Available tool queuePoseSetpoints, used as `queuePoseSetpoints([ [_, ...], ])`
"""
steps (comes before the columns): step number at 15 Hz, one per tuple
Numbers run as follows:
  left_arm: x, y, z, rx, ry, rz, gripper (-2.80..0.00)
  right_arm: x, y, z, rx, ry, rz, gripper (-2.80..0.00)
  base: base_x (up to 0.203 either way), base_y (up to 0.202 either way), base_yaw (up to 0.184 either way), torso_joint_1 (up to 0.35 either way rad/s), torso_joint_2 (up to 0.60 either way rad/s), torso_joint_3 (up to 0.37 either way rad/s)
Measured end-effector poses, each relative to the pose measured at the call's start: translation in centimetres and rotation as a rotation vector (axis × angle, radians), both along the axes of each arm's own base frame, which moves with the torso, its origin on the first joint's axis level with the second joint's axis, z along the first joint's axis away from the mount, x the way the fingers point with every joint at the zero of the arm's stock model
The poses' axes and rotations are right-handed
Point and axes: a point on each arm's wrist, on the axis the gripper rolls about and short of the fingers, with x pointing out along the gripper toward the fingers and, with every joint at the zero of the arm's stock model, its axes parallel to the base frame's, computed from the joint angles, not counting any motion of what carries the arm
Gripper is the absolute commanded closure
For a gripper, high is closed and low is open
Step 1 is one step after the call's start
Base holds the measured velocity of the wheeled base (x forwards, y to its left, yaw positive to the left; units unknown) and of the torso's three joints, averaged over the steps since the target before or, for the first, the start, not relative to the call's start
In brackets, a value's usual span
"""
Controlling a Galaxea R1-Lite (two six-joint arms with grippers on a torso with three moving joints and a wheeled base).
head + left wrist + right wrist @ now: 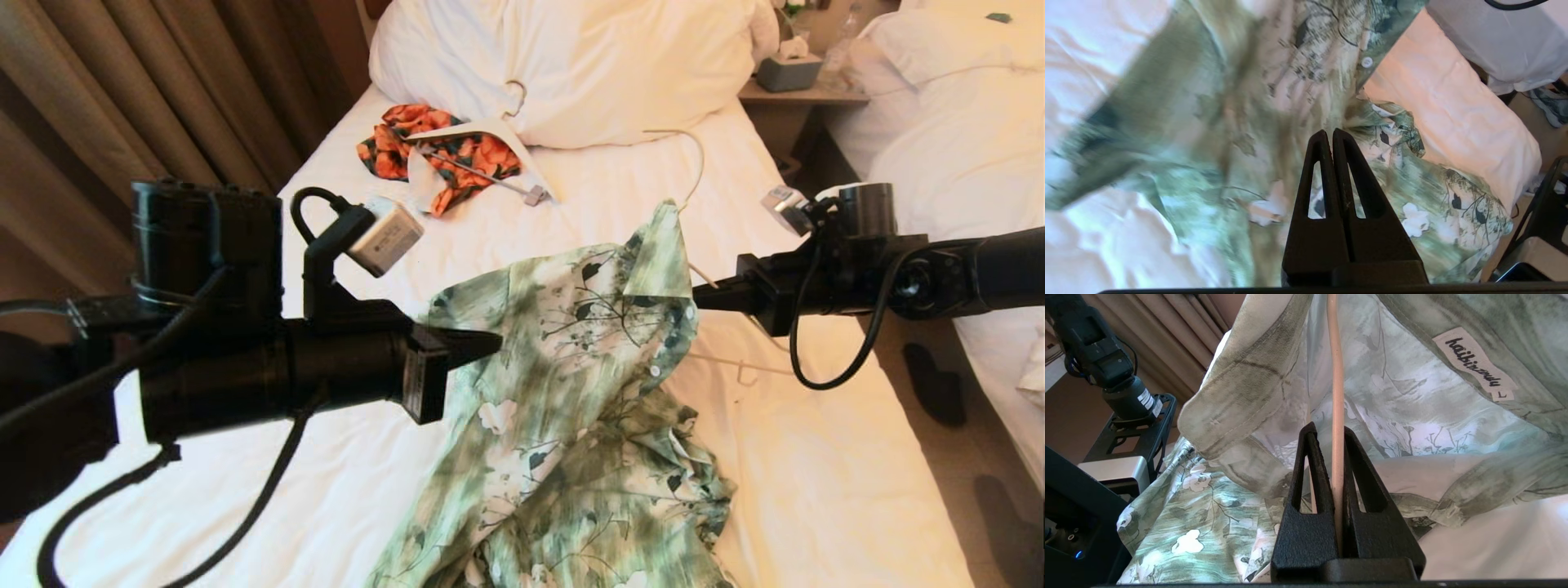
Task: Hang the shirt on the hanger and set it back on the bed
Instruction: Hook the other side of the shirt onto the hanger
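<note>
Above the bed (800,457), the right end effector (1331,435) grips the thin, stiff hanger (1336,375); the left end effector (1329,134) is clenched, maybe pinching the soft, floppy shirt (563,384).

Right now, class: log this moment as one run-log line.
right claw: shut on hanger | shirt: partly draped over hanger, rest on bed | left claw: shut, at shirt
</note>
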Motion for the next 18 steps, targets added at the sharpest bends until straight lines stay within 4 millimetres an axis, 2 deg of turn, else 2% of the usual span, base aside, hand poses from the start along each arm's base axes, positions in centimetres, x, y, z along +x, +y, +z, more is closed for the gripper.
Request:
queuePoseSetpoints([
  [2, 1.4, 1.1, 0.8, -0.015, -0.01, -0.06, 0.0, 0.0, 0.0, 0.0, 0.001, -0.001, 0.002, 0.0, 0.0, 0.0, 0.0, 0.0, 0.0, 0.0],
  [5, 3.0, 1.5, 1.4, -0.011, -0.015, -0.173, 0.0, -0.1, 0.1, 0.1, 0.001, -0.002, 0.004, 0.0, 0.0, 0.0, 0.0, 0.0, 0.0, 0.0],
  [9, 4.9, 0.6, 1.5, 0.028, -0.001, -0.29, 0.0, 0.0, 0.1, 0.3, 0.003, -0.008, 0.005, 0.0, 0.0, 0.0, 0.0, 0.0, 0.0, 0.0],
  [14, 7.1, -1.1, 2.9, 0.03, -0.063, -0.32, 0.0, 0.0, 0.3, 0.2, 0.003, -0.007, 0.01, 0.0, 0.0, 0.0, 0.0, 0.0, 0.0, 0.0],
  [15, 7.4, -1.1, 2.8, 0.046, -0.08, -0.326, -2.8, 0.0, 0.3, 0.2, 0.003, -0.006, 0.01, 0.0, 0.0, 0.0, 0.0, 0.0, 0.0, 0.0],
  [18, 8.5, -1.1, 2.0, 0.084, -0.095, -0.332, -2.8, 0.0, 0.2, 0.2, 0.002, -0.006, 0.008, 0.0, 0.0, 0.0, 0.0, 0.0, 0.0, 0.0],
])
